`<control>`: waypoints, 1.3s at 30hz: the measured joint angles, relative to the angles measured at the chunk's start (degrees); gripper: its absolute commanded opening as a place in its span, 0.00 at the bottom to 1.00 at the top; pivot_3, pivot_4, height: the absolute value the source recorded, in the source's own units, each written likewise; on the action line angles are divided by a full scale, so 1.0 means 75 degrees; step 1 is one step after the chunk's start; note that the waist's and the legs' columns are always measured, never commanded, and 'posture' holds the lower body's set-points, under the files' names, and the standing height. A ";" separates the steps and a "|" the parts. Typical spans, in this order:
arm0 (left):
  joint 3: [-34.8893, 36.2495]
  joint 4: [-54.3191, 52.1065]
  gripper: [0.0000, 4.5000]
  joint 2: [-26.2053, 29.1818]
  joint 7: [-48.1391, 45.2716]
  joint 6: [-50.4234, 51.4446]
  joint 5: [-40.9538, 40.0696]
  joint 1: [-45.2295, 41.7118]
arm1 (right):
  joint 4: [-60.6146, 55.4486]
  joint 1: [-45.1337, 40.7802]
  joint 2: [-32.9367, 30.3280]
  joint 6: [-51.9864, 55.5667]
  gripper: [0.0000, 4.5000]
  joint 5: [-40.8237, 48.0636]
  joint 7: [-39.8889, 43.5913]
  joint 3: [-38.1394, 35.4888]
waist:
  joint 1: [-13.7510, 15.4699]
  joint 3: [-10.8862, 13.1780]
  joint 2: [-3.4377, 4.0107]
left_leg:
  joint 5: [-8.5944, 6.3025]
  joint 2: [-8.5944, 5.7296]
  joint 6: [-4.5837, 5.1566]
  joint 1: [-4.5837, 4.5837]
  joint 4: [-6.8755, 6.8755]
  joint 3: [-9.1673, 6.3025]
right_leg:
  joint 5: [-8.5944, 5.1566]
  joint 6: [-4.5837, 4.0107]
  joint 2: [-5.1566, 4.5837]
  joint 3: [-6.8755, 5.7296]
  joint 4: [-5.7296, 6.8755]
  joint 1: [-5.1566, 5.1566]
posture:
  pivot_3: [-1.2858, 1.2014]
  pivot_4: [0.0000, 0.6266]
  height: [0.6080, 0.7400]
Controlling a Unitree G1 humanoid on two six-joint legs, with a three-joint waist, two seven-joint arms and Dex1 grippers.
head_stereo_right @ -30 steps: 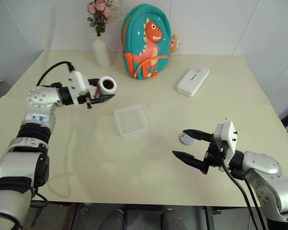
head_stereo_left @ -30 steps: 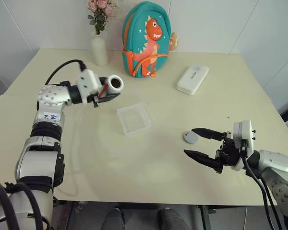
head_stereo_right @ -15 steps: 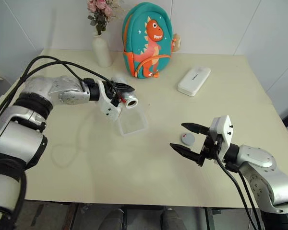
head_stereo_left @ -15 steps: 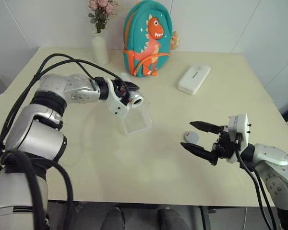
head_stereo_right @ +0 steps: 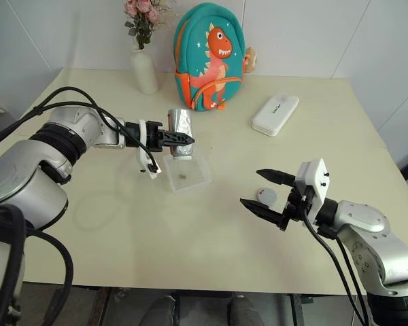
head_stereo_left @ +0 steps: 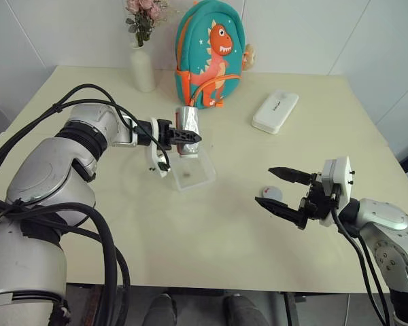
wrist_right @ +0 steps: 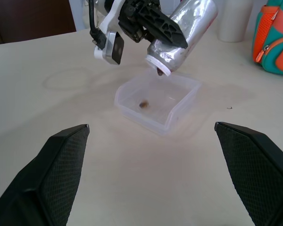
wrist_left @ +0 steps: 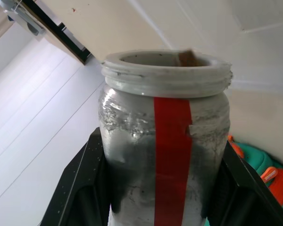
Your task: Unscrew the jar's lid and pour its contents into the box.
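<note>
My left gripper [head_stereo_left: 190,136] is shut on the jar [head_stereo_left: 188,117], a silvery cylinder with a red stripe [wrist_left: 172,155]. The lidless jar is tipped mouth-down just above the box [head_stereo_left: 202,180], a clear shallow tray. One brown bit of the contents [wrist_right: 144,104] lies inside the box, and another sits at the jar's rim [wrist_right: 159,72]. The lid [head_stereo_left: 273,193] rests flat on the table to the right. My right gripper [head_stereo_left: 264,185] hovers open just in front of it, with nothing between its fingers.
Along the back of the table stand a white vase [head_stereo_left: 142,68] with pink flowers and a teal dinosaur backpack [head_stereo_left: 211,58]. A white oblong case [head_stereo_left: 275,111] lies at the back right. The near table edge runs below both arms.
My left arm swung the jar rightwards over the box and rolled it from mouth-up to mouth-down. A brown bit now lies in the box. The right gripper stayed put.
</note>
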 measured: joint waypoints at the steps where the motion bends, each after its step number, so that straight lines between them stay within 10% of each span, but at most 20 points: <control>1: -0.0022 0.0001 0.45 -0.0009 0.0107 0.0085 0.0013 -0.0005 | 0.0026 -0.0039 0.0000 0.0000 1.00 -0.0033 0.0010 0.0044 | 0.0013 0.0000 0.0000 | 0.0000 0.0000 0.0000 0.0000 0.0000 0.0000 | 0.0000 0.0000 0.0000 0.0000 0.0000 0.0000 | 0.52 0.24 1.00; 10: 0.0977 0.0540 0.45 -0.0033 -0.0604 -0.1185 -0.1523 0.0041 | 0.0159 -0.0289 -0.0006 -0.0003 1.00 -0.0110 0.0133 0.0080 | 0.0126 0.0000 0.0000 | 0.0011 0.0002 -0.0019 0.0004 0.0001 0.0011 | 0.0000 -0.0001 -0.0001 0.0002 0.0012 -0.0005 | 0.52 0.24 1.00; 17: 0.5389 0.1997 0.45 -0.0190 -0.6799 -0.3501 -0.7017 0.1611 | 0.0162 -0.0260 -0.0151 0.0006 1.00 -0.0105 0.0283 0.0009 | 0.0149 -0.0009 0.0014 | 0.0019 0.0007 -0.0027 0.0033 0.0008 0.0077 | -0.0001 -0.0002 -0.0010 0.0026 0.0035 -0.0003 | 0.52 0.24 1.00; 21: 0.8052 0.1412 0.45 -0.0773 -1.1527 -0.1939 -1.0854 0.2976 | 0.0175 -0.0273 -0.0244 0.0009 1.00 -0.0100 0.0401 -0.0007 | 0.0146 -0.0008 0.0012 | 0.0021 0.0011 -0.0014 0.0034 0.0019 0.0072 | 0.0000 -0.0003 -0.0007 0.0025 0.0062 -0.0003 | 0.52 0.24 1.00; 27: 1.0173 -0.1598 0.45 -0.1064 -1.4237 0.1721 -1.4457 0.5190 | 0.0509 -0.0592 -0.0325 0.0012 1.00 -0.0104 0.0696 0.0047 | -0.0050 -0.0011 0.0017 | 0.0019 0.0019 0.0000 0.0051 0.0039 0.0061 | -0.0002 -0.0005 -0.0006 0.0029 0.0114 -0.0001 | 0.52 0.24 1.00; 39: 1.0731 -0.3417 0.45 -0.1179 -1.4782 0.4233 -1.5495 0.6738 | 0.1280 -0.1452 -0.0097 -0.0154 1.00 -0.0371 0.1017 0.0474 | -0.0079 -0.0010 0.0016 | 0.0027 0.0018 0.0018 0.0048 0.0130 0.0035 | 0.0037 0.0008 0.0012 0.0034 0.0162 0.0018 | 0.52 0.24 1.00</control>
